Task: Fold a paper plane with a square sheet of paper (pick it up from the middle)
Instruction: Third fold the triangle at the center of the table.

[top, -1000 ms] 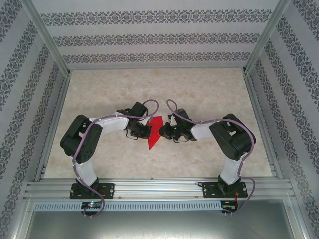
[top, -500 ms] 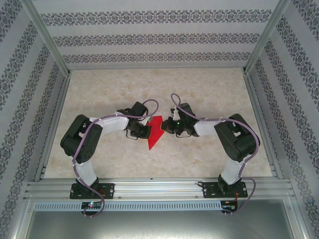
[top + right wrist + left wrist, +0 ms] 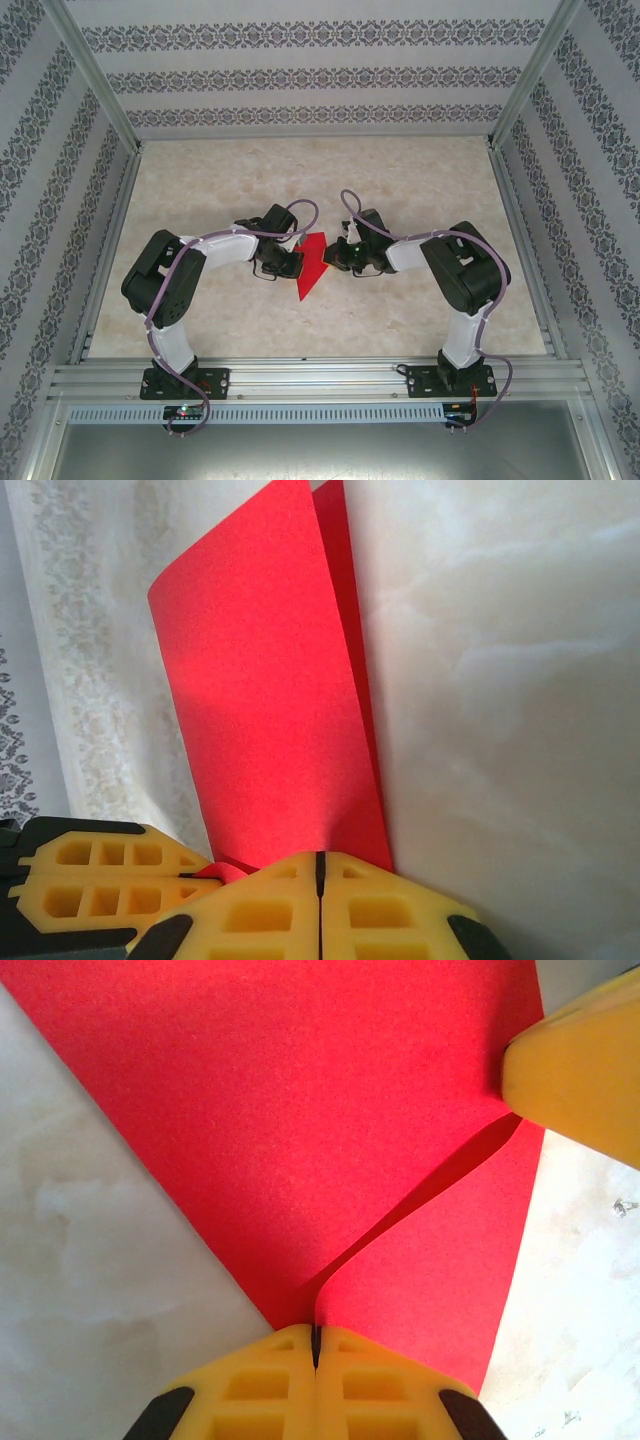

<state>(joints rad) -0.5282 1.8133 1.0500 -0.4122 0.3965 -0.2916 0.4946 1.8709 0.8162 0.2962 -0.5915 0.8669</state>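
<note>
1. Because the fold is worked from both sides, the thin bright red folded sheet of paper (image 3: pixel 312 262) is kept at the middle of the marbled beige table (image 3: pixel 420 180), between the two arms, with its point directed near.
2. The left gripper (image 3: pixel 316 1332) is clamped on the sheet's left edge, so that a raised layer is anchored.
3. The right gripper (image 3: pixel 320 858) is closed narrow against the right edge. Whether paper is nipped there cannot be told.
4. The raised layer is judged not yet flattened.
</note>
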